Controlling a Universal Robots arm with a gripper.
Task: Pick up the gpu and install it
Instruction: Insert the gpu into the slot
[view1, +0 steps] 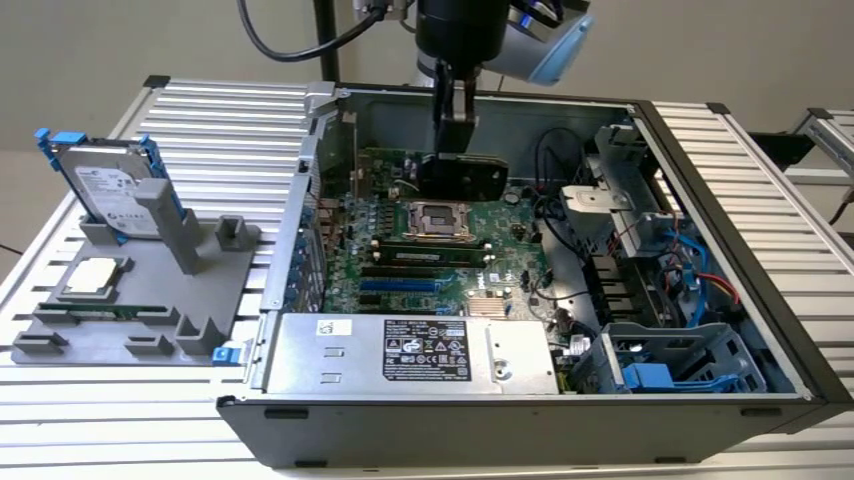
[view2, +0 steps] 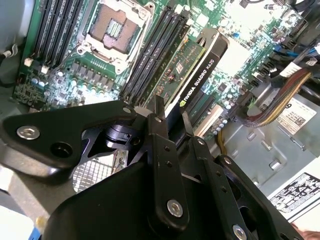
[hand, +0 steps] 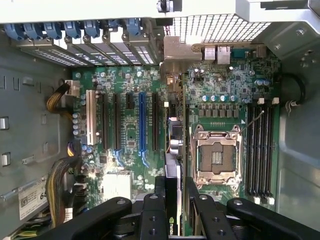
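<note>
- The counter (view1: 200, 110), a ribbed metal surface, carries an open computer case (view1: 534, 420) that reaches from its middle towards the exterior view's right edge.
- A green motherboard (hand: 130, 130) lines the floor of the case, with an empty processor socket (hand: 215, 157) near its middle and a row of long expansion slots, one of them blue (hand: 142, 125).
- A silver power supply (view1: 400, 355) sits along the case's near edge; it bears a small white label and a large black one with white print, too small to read.
- A grey fixture tray (view1: 127, 300) lies near the counter's edge at the exterior view's left, holding a silver hard drive (view1: 100, 185) with blue rails, standing upright, and a square chip (view1: 91, 277) lying flat.
- The gpu (view2: 197, 75) hangs on edge above the motherboard, over the area beside the socket, black shroud on one face and green board on the other. White lettering runs along its black edge; I leave the wording unread.
- The claw (view2: 170, 117) is clenched on the gpu's upper edge, one finger on each face, as seen in both wrist views (hand: 172, 187).
- A white sticker (hand: 32, 200) with dark print sits on the case wall beside a bundle of yellow and black cables (hand: 57, 190).
</note>
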